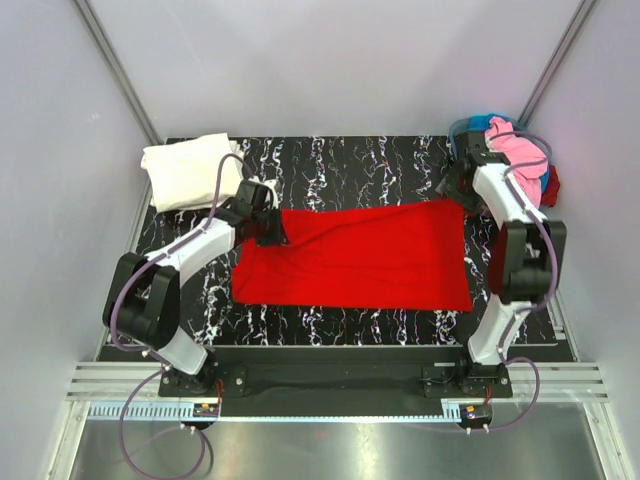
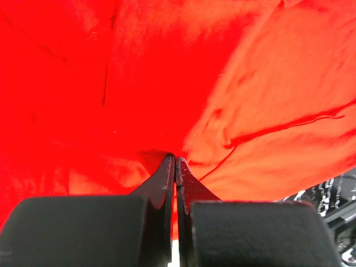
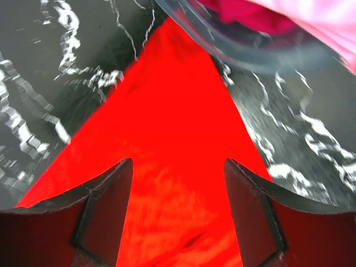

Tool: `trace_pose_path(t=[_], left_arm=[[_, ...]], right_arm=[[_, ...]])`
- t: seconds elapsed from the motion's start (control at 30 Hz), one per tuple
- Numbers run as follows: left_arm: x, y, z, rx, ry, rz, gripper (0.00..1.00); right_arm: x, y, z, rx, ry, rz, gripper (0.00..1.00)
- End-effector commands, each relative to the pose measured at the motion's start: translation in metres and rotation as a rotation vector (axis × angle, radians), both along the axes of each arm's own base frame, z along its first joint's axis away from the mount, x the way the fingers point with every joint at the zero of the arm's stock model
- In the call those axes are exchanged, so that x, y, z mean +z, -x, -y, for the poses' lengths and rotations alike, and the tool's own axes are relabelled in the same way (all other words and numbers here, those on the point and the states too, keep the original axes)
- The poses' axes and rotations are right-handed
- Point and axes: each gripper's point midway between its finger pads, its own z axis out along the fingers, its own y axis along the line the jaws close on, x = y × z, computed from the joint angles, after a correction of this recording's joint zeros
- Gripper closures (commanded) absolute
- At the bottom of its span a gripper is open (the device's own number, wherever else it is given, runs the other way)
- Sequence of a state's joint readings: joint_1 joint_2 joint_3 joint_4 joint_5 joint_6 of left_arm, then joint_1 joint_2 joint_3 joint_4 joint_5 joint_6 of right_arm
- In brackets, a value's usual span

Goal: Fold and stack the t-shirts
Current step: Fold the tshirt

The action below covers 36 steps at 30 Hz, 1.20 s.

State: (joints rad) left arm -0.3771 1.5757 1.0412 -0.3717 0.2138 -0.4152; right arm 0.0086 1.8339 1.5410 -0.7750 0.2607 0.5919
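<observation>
A red t-shirt point(image 1: 360, 255) lies spread flat across the middle of the black marbled table point(image 1: 330, 155). My left gripper point(image 1: 268, 228) is at its far left corner, shut on the red cloth point(image 2: 167, 83), which fills the left wrist view; the fingertips point(image 2: 168, 167) pinch together on a fold. My right gripper point(image 1: 458, 190) is open over the shirt's far right corner point(image 3: 172, 111), its fingers point(image 3: 117, 183) standing apart either side of the cloth. A folded white t-shirt point(image 1: 190, 170) lies at the far left of the table.
A basket point(image 1: 500, 135) with pink, blue and dark red clothes stands at the far right corner; its rim point(image 3: 245, 55) shows just beyond the shirt corner in the right wrist view. Grey walls close in on both sides.
</observation>
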Motion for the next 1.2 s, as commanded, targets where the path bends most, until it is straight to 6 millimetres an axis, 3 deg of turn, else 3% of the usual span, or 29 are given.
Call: trace_pose_path(t=[0.0, 0.03, 0.07, 0.13, 0.17, 0.23, 0.27, 0.37, 0.4, 0.47, 0.77, 0.97, 1.17], left_arm=[[0.023, -0.02, -0.006, 0.054, 0.009, 0.15, 1.0], [0.015, -0.017, -0.01, 0.068, -0.004, 0.139, 1.0], [0.012, -0.014, -0.012, 0.075, -0.008, 0.135, 1.0], [0.003, -0.008, -0.017, 0.093, -0.018, 0.123, 1.0], [0.002, -0.008, -0.021, 0.104, -0.025, 0.123, 1.0], [-0.004, -0.006, -0.026, 0.121, -0.04, 0.117, 1.0], [-0.006, -0.007, -0.031, 0.131, -0.041, 0.116, 1.0], [-0.017, -0.009, -0.042, 0.181, -0.045, 0.1, 1.0], [-0.019, -0.01, -0.047, 0.2, -0.044, 0.1, 1.0], [-0.027, -0.01, -0.057, 0.241, -0.013, 0.082, 1.0], [-0.042, -0.009, -0.064, 0.262, 0.012, 0.037, 1.0], [-0.044, -0.009, -0.064, 0.264, 0.007, 0.032, 1.0], [-0.045, -0.009, -0.065, 0.269, 0.004, 0.028, 1.0]], right_arm=[[-0.016, -0.016, 0.008, 0.014, 0.049, -0.084, 0.27], [-0.011, -0.028, 0.008, 0.013, 0.053, -0.07, 0.27], [-0.029, -0.033, 0.01, 0.017, 0.061, -0.112, 0.28], [-0.029, -0.048, 0.013, 0.01, 0.075, -0.106, 0.28], [-0.046, -0.051, 0.013, 0.018, 0.075, -0.144, 0.28], [-0.053, -0.058, 0.013, 0.018, 0.076, -0.16, 0.28], [-0.066, -0.057, 0.013, 0.019, 0.076, -0.189, 0.28], [-0.082, -0.061, 0.015, 0.012, 0.086, -0.208, 0.28], [-0.086, -0.06, 0.028, -0.016, 0.081, -0.215, 0.28], [-0.091, -0.064, 0.031, -0.02, 0.073, -0.222, 0.3], [-0.09, -0.078, 0.037, -0.038, 0.05, -0.187, 0.34], [-0.095, -0.097, 0.026, -0.031, -0.011, -0.146, 0.37], [-0.109, -0.103, 0.028, -0.027, -0.003, -0.18, 0.48]])
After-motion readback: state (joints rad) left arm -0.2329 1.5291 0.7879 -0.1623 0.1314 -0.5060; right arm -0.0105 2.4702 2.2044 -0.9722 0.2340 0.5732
